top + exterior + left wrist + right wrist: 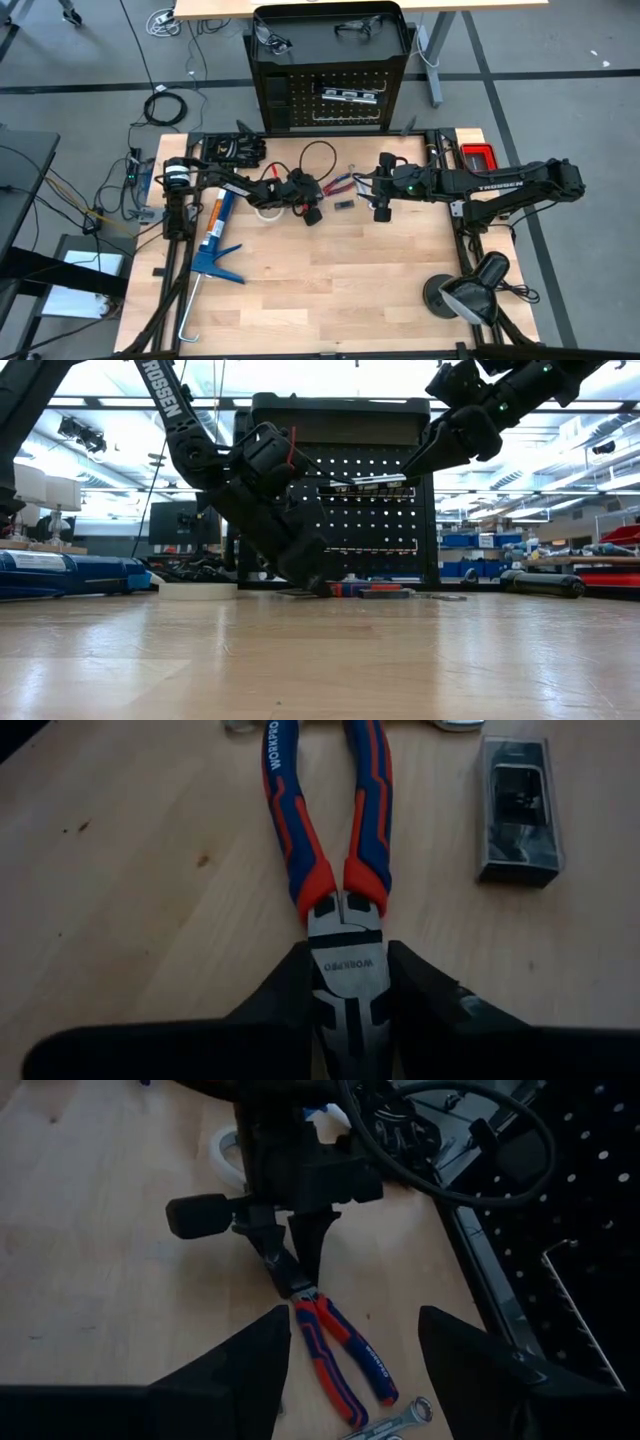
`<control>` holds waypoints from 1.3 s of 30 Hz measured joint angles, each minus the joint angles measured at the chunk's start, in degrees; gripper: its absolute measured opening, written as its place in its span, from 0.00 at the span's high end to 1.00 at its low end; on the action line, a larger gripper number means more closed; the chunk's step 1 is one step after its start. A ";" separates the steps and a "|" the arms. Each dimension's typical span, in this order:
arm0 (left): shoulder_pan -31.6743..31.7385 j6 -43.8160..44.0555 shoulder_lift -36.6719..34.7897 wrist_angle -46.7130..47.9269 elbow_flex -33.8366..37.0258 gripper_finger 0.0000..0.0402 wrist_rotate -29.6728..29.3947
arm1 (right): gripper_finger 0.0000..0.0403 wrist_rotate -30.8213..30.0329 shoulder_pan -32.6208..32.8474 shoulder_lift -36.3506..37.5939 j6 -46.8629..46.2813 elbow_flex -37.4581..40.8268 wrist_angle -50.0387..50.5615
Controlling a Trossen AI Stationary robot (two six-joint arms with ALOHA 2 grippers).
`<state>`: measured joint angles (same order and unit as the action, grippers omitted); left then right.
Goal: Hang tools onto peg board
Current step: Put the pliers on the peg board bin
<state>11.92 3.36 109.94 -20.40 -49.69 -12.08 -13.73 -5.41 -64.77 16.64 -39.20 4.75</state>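
Note:
The red-and-blue-handled pliers (335,830) lie flat on the wooden table (330,270), in front of the upright black peg board (330,100). My left gripper (345,955) is low over the table, shut on the pliers' metal head. My right gripper (350,1350) hovers open above the pliers' handle side, holding nothing. A slim black-and-silver bar (350,95) hangs on the board. Two safety glasses (270,42) rest on the board's tray top. A silver wrench (390,1423) lies past the handle ends. My left gripper pinches the pliers' metal head (345,970) between its two fingers (285,995), one on each side of it. The fingers slant down from the table's left and lie along the pliers. The pliers rest flat on the table, handles (370,800) pointing away from the gripper.
A big blue caulking gun (213,235) lies along the table's left side. A small clear box with a black part (518,810) sits beside the pliers. Black gloves (235,150) lie at the far left, a lamp (470,290) stands near right, and a red tray (478,155) sits far right.

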 joint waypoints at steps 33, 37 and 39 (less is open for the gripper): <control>-0.02 -1.28 -21.88 1.27 0.07 0.79 3.71 | 0.28 -24.34 5.77 -0.85 31.76 -0.02 -3.23; -0.02 0.79 -22.00 -0.76 0.04 0.79 7.14 | 0.24 -24.34 5.62 -0.85 31.93 -0.02 -3.08; -0.10 1.60 -22.00 -1.45 0.04 0.79 8.10 | 0.23 -24.32 5.57 -0.85 33.35 -0.02 -3.01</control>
<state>11.82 4.95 87.94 -21.85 -49.65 -3.98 -38.06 0.16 -65.63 49.99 -39.22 1.74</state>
